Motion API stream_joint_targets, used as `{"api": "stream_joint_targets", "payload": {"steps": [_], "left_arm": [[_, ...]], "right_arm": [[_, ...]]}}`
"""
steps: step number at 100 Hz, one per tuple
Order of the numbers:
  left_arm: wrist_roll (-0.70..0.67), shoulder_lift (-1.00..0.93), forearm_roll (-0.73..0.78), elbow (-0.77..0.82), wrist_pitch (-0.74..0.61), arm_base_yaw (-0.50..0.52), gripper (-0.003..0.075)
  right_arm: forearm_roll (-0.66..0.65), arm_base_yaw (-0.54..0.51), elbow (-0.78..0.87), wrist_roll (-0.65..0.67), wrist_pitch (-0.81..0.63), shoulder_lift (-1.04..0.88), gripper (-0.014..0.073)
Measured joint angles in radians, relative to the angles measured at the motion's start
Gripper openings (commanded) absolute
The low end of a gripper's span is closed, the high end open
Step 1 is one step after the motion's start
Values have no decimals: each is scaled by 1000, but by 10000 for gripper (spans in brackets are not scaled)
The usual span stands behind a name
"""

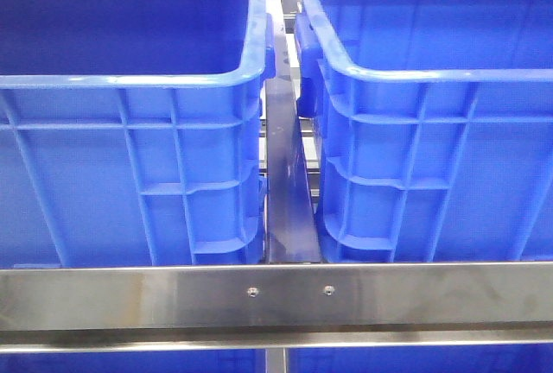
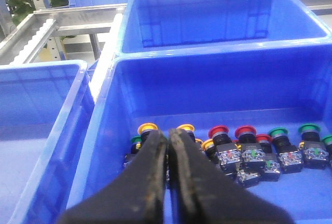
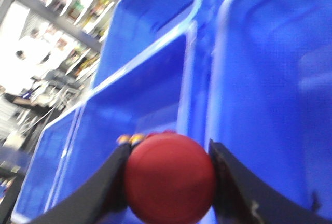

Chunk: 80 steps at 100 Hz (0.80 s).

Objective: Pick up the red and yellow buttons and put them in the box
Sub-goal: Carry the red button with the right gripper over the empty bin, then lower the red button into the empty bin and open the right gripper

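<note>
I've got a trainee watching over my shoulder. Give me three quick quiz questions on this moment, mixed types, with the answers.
1. True or false: the right tool is clamped on a round red push-button cap.
2. Which cap colours show among the push-buttons lying in the blue plastic crate under the left tool? A) red only B) yellow, red and green C) blue and white
3. Fill in: the black fingers of the left tool are ____ and carry nothing.

Key: 1 true. 2 B: yellow push-buttons, red push-buttons and green push-buttons all show. 3 shut.
</note>
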Motion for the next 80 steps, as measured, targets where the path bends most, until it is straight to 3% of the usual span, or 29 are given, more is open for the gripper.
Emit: {"api": "stream_joint_targets", "payload": {"steps": [44, 80], "left_arm": [[0, 0, 0, 0, 0, 0, -19], [0, 0, 0, 0, 0, 0, -19]], "right_arm": [[6, -131, -248, -15, 2, 423, 14], [20, -144, -471, -15, 64, 779, 14]]}}
